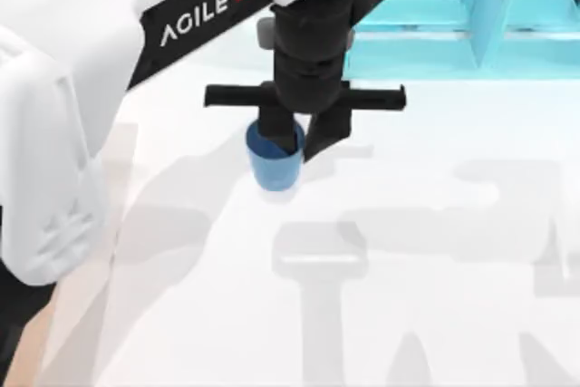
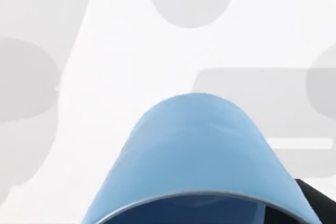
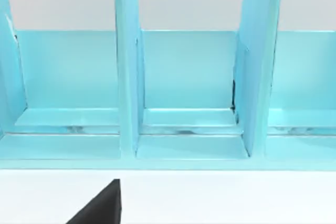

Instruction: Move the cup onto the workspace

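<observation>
Blue cup (image 1: 273, 168) held upright above the glossy white workspace (image 1: 435, 314), toward the back of the table and a little left of centre in the top view, well in front of the teal shelf unit (image 1: 471, 15). Showing its tapered wall and dark inside up close in the left wrist view (image 2: 199, 150). Being pinched at the rim by the left gripper (image 1: 294, 138), one black finger (image 1: 275, 129) reaching down inside the cup and the other (image 1: 324, 133) pressing against its outer wall. Hanging over it from the upper left, the white left arm (image 1: 82, 70). Facing the shelf unit's open compartments (image 3: 186, 77) in the right wrist view, with a black finger tip (image 3: 102, 205) of the right gripper at the edge; spread or pressed together, impossible to tell.
</observation>
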{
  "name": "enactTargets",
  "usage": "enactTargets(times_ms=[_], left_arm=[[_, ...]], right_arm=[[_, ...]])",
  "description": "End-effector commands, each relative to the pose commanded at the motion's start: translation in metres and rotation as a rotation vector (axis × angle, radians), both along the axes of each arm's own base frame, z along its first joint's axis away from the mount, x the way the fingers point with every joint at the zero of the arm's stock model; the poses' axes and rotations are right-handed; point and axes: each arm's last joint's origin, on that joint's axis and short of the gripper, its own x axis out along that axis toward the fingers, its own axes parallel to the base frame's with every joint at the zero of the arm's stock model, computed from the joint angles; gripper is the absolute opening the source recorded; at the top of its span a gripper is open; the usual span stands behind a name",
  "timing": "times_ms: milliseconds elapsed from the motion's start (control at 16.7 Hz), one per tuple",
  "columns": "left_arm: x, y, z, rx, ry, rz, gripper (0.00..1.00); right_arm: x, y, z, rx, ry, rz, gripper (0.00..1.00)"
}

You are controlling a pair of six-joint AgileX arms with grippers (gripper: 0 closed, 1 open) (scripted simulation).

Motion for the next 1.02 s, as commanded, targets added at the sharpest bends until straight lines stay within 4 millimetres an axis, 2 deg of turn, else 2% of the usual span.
enactTargets(times_ms=[180, 300, 600, 1020], left_arm=[[-0.001, 0.005, -0.029, 0.011, 0.011, 0.001, 0.00], [-0.002, 0.008, -0.040, 0.008, 0.007, 0.003, 0.00], [-0.002, 0.008, -0.044, 0.008, 0.007, 0.004, 0.00], [-0.002, 0.008, -0.044, 0.008, 0.007, 0.004, 0.53]], right_arm=[[0.000, 0.000, 0.000, 0.000, 0.000, 0.000, 1.00], [0.000, 0.000, 0.000, 0.000, 0.000, 0.000, 1.00], [0.000, 0.000, 0.000, 0.000, 0.000, 0.000, 1.00], [0.000, 0.000, 0.000, 0.000, 0.000, 0.000, 1.00]])
